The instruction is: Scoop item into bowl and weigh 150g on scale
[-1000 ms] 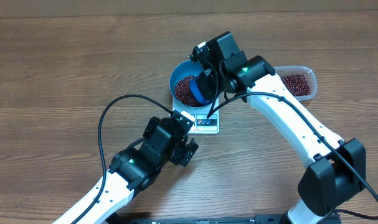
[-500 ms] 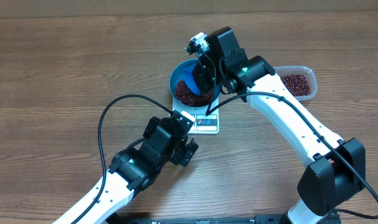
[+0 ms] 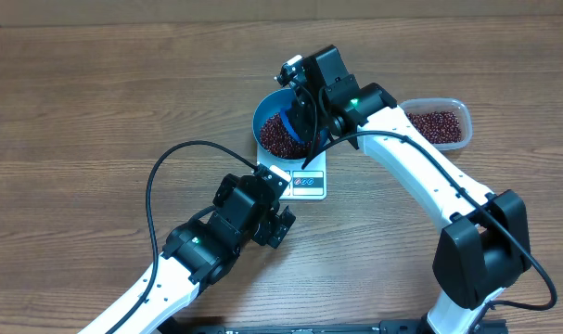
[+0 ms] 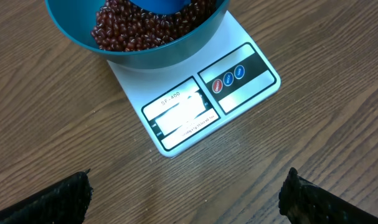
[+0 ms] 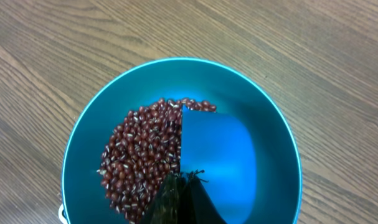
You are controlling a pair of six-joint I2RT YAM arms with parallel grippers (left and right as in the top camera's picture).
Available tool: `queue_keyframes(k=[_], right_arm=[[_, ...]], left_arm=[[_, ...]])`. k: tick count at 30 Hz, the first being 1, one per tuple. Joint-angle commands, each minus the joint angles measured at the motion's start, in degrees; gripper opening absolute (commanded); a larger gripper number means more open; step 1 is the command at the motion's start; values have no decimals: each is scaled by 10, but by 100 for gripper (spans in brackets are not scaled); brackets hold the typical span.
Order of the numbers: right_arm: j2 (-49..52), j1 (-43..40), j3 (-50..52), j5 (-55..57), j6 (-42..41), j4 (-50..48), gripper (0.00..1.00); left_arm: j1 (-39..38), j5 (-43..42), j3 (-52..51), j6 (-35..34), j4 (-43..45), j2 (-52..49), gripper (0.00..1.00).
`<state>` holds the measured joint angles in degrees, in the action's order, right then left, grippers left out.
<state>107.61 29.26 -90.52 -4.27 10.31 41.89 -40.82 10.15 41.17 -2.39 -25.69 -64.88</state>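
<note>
The right arm rises from its base at the desk's near right corner, bends at the elbow and stretches left toward the middle of the desk. Its wrist is tipped down over the bowl [image 3: 266, 119]. The right gripper [image 3: 300, 119] is clamped tight on the handle of a small blue scoop [image 5: 215, 148], its dark fingers [image 5: 176, 200] pressed together. The left arm comes in from the near left corner. The left gripper [image 3: 281, 223] is spread wide just off the near edge of the scale [image 3: 307, 182], touching nothing.

Compared with a second ago, the right wrist has moved a little toward the left and far edges. The forearm has swung off the left end of the clear tub [image 3: 459, 109], which now shows whole. The scoop, then lying over the near right part of the heap, now sits deeper under the wrist. The left arm has not moved.

The bowl stands on the scale near the desk's centre, directly under the right gripper. Its beans [image 5: 139, 158] are heaped in the half that shows left in the right wrist view. The scoop's blade covers the other half, its straight edge along the heap. In the left wrist view the scale's display is washed out and unreadable. More beans fill the tub, well to the right of the bowl.
</note>
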Motion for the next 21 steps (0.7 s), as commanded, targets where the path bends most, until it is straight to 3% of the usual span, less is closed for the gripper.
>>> queue_keyframes(k=[1,9,21], right_arm=[[-1,0,3,-22,2,10,4],[-1,0,3,-80,-13,23,4],[-2,-22,-22,-83,-62,4,4]], left_arm=[[3,8,-7,11,2,4,100],[3,8,-7,11,2,4,100],[3,8,-7,11,2,4,99]])
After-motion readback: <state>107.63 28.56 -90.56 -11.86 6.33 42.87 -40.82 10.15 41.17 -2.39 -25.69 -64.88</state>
